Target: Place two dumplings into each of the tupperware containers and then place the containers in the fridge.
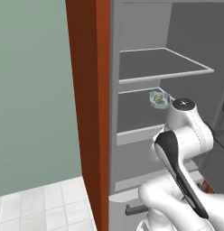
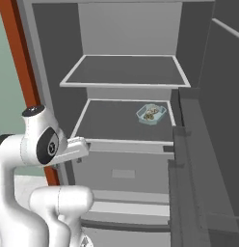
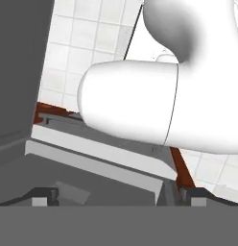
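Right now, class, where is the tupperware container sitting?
The tupperware container sits on the fridge's middle shelf, toward its right rear corner, below the upper shelf, with dumplings inside.

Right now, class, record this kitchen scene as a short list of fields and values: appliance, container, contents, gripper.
appliance: fridge, door open, grey shelves in view
container: one tupperware container on the middle shelf, toward its right side
contents: dumplings inside it; number too small to tell
gripper: gripper open, holding nothing, pointing down at the fridge's lower edge and tiled floor
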Tool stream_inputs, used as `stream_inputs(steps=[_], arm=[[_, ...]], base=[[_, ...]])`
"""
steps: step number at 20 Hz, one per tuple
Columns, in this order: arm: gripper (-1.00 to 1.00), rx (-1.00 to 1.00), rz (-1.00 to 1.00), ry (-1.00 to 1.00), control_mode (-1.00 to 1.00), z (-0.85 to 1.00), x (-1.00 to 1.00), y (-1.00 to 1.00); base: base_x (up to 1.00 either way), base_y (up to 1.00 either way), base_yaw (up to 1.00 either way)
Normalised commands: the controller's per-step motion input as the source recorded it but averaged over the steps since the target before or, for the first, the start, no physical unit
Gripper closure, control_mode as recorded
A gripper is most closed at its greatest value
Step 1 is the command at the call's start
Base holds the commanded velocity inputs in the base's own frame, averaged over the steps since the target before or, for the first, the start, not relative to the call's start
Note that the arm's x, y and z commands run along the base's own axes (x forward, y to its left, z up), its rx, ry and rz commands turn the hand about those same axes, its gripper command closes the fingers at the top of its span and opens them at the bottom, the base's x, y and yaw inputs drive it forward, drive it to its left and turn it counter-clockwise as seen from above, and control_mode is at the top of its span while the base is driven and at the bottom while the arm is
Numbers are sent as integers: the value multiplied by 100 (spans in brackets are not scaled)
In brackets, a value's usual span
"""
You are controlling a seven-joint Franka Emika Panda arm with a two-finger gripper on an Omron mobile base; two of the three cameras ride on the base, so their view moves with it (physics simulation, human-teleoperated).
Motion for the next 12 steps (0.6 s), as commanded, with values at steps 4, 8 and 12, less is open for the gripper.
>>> stream_inputs(steps=[4,8,12], arm=[[-100,0,0,0,100,0,0,0],[-100,0,0,0,100,0,0,0],[-100,0,0,0,100,0,0,0]], base=[[-97,-20,-23],[-57,-1,-50],[-40,15,-60]])
